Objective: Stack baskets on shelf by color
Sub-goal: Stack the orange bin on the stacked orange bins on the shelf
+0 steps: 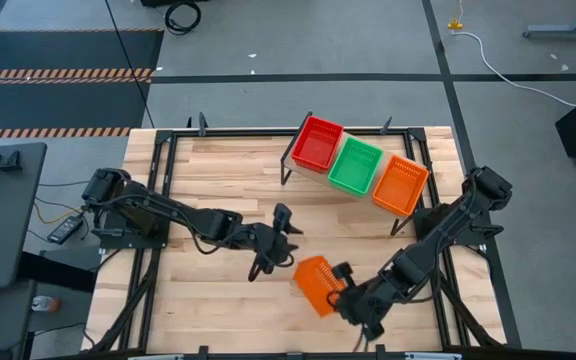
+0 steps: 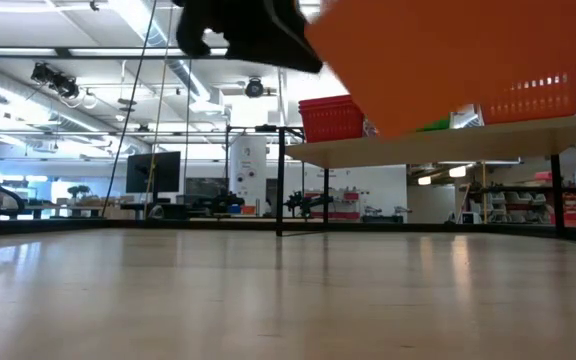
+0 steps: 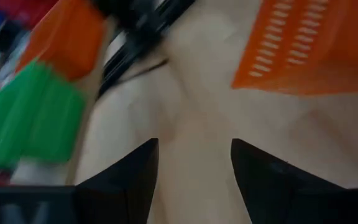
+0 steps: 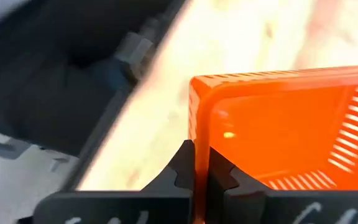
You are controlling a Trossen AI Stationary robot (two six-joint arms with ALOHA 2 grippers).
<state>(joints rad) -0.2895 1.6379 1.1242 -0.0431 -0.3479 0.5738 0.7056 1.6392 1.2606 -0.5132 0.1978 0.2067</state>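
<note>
The shelf (image 1: 383,140) stands at the table's far right, its light board (image 2: 438,150) on thin black legs. On it sit a red basket (image 1: 316,143), a green basket (image 1: 356,165) and an orange basket (image 1: 400,185) side by side. Another orange basket (image 1: 316,283) hangs above the table's near middle, with my right gripper (image 1: 342,292) shut on it. My left gripper (image 1: 284,238) stands open just left of that basket, nothing between its fingers (image 3: 129,180). My right gripper pinches one side wall of the orange basket (image 4: 199,155) near a corner, one finger inside the basket and one outside. The fingers come from the table's near right, slanting down. The basket (image 2: 448,60) is tilted and lifted clear of the table.
Black frame rails (image 1: 158,200) run along the table's edges. Bare wooden tabletop (image 1: 218,170) lies left of the shelf and between the arms and the shelf.
</note>
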